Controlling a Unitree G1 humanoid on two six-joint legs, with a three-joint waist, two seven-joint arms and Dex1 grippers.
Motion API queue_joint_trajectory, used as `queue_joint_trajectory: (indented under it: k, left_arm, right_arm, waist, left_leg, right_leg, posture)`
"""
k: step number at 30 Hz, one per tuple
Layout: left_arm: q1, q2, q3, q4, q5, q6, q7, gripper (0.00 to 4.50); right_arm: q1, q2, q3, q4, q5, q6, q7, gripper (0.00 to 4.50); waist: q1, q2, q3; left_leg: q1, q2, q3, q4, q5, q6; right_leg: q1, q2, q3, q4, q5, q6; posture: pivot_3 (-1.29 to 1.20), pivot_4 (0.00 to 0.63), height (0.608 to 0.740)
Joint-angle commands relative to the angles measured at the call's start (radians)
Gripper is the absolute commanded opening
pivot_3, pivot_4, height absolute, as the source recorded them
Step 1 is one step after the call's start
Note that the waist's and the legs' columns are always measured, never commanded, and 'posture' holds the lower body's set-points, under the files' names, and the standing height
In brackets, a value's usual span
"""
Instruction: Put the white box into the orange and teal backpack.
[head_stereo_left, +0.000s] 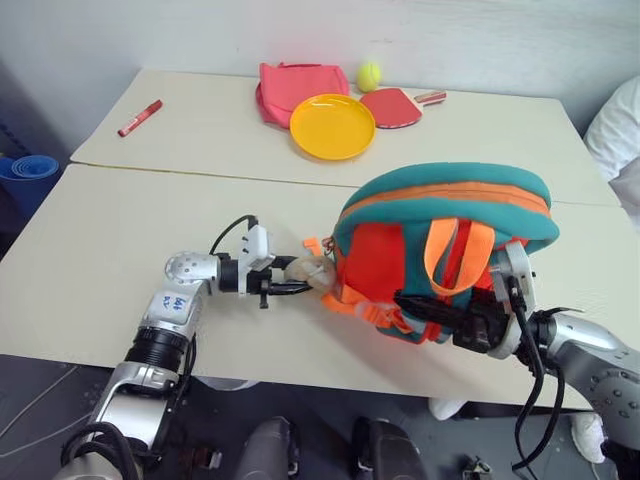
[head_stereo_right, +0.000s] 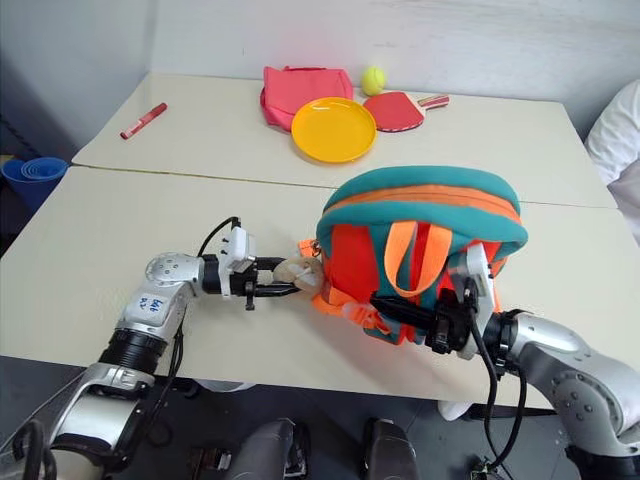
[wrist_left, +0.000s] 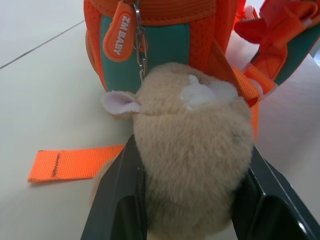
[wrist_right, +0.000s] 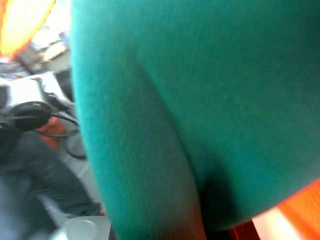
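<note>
Backpacks: one, the orange and teal backpack (head_stereo_left: 445, 235), near table edge, standing on the table between my two grippers.
Plush hamster (wrist_left: 192, 150): one, chained to the backpack's side.
My left gripper (wrist_left: 192, 200): fingers clamped around the hamster.
My right gripper (head_stereo_right: 400, 312): closed at the backpack's orange straps; grip itself hidden.
White box: nowhere I can see.
Far table: one yellow plate (head_stereo_left: 332, 125), one pink cloth bag (head_stereo_left: 295, 88), one red paddle (head_stereo_left: 395, 106), one tennis ball (head_stereo_left: 369, 75), one red marker (head_stereo_left: 140, 117).
</note>
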Motion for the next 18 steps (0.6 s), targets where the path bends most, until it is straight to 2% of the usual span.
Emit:
queue_joint_trajectory:
  k: [1, 2, 3, 4, 6, 9, 12, 14, 16, 18]
  left_arm:
    - [0.029, 0.035, 0.039, -0.067, -0.029, 0.099, 0.022, 1.92]
    - [0.043, 0.074, 0.068, -0.090, -0.053, 0.145, 0.010, 2.28]
    - [0.054, 0.103, 0.088, -0.110, -0.070, 0.180, 0.002, 2.57]
    - [0.085, 0.154, 0.112, -0.138, -0.086, 0.198, -0.026, 2.85]
    - [0.137, 0.218, 0.144, -0.177, -0.107, 0.206, -0.057, 3.54]
    - [0.242, 0.297, 0.224, -0.252, -0.160, 0.207, -0.095, 4.45]
    - [0.370, 0.382, 0.300, -0.324, -0.202, 0.254, -0.125, 4.50]
    - [0.444, 0.388, 0.351, -0.358, -0.193, 0.217, -0.086, 4.50]
    - [0.513, 0.389, 0.375, -0.389, -0.115, 0.154, -0.001, 4.50]
    - [0.586, 0.396, 0.387, -0.410, -0.043, -0.021, -0.007, 4.50]
  right_arm:
    - [0.030, 0.029, -0.007, 0.014, -0.107, -0.111, 0.000, 0.00]
    - [0.042, 0.021, -0.006, 0.013, -0.142, -0.138, 0.012, 0.00]
    - [0.051, 0.016, -0.004, 0.011, -0.169, -0.161, 0.023, 0.65]
    - [0.070, 0.011, -0.017, 0.004, -0.202, -0.203, 0.042, 0.88]
    - [0.104, 0.003, -0.043, -0.006, -0.243, -0.261, 0.068, 1.61]
    - [0.179, -0.045, -0.145, 0.004, -0.300, -0.326, 0.108, 2.66]
    - [0.294, -0.082, -0.263, 0.047, -0.331, -0.408, 0.216, 3.70]
    - [0.365, -0.085, -0.323, 0.146, -0.391, -0.537, 0.306, 4.38]
    - [0.380, -0.080, -0.365, 0.279, -0.446, -0.698, 0.376, 4.47]
    - [0.376, -0.094, -0.377, 0.367, -0.477, -0.784, 0.421, 4.47]
  waist:
    - [-0.001, 0.000, 0.000]
    - [-0.001, 0.000, 0.000]
    - [-0.003, 0.000, 0.000]
    - [-0.008, 0.000, 0.000]
    - [-0.016, 0.000, 0.000]
    - [-0.021, 0.001, 0.000]
    - [-0.014, 0.001, 0.000]
    - [-0.005, 0.001, 0.000]
    - [0.000, 0.001, 0.000]
    - [-0.001, 0.001, 0.001]
  left_leg:
    - [0.000, 0.000, 0.000, 0.000, 0.000, 0.000]
    - [0.000, 0.000, 0.000, 0.000, 0.000, 0.000]
    - [0.000, 0.000, 0.000, 0.000, 0.000, 0.000]
    - [0.000, 0.000, 0.000, 0.000, 0.000, 0.000]
    - [0.000, 0.001, 0.000, -0.001, 0.000, -0.001]
    - [0.000, 0.001, 0.000, -0.001, -0.001, -0.002]
    - [0.000, 0.001, -0.001, -0.001, -0.002, -0.001]
    - [0.001, 0.001, -0.002, -0.001, -0.003, -0.002]
    - [0.002, 0.001, -0.001, -0.001, -0.006, -0.003]
    - [0.003, 0.000, 0.000, -0.001, -0.009, -0.006]
  right_leg:
    - [0.000, 0.000, 0.000, 0.000, 0.000, 0.000]
    - [0.000, 0.002, -0.001, 0.000, 0.000, 0.000]
    - [0.000, 0.002, -0.001, 0.001, 0.000, 0.000]
    - [0.000, 0.002, -0.001, 0.000, 0.000, 0.000]
    - [-0.001, 0.001, -0.001, 0.000, 0.000, 0.000]
    - [-0.001, 0.001, -0.001, -0.001, -0.001, -0.001]
    - [0.001, -0.001, 0.001, -0.002, 0.000, -0.001]
    - [0.001, -0.001, 0.001, -0.003, -0.001, -0.001]
    - [0.002, -0.002, 0.001, -0.007, -0.001, -0.001]
    - [0.002, -0.002, 0.003, -0.007, 0.000, -0.001]
  posture:
    - [0.00, 0.150, 0.740]
    - [0.00, 0.150, 0.740]
    - [0.00, 0.150, 0.740]
    - [0.00, 0.150, 0.740]
    - [0.00, 0.150, 0.740]
    - [0.00, 0.150, 0.740]
    - [0.00, 0.150, 0.740]
    - [0.00, 0.150, 0.740]
    - [0.00, 0.150, 0.740]
    - [0.00, 0.150, 0.740]
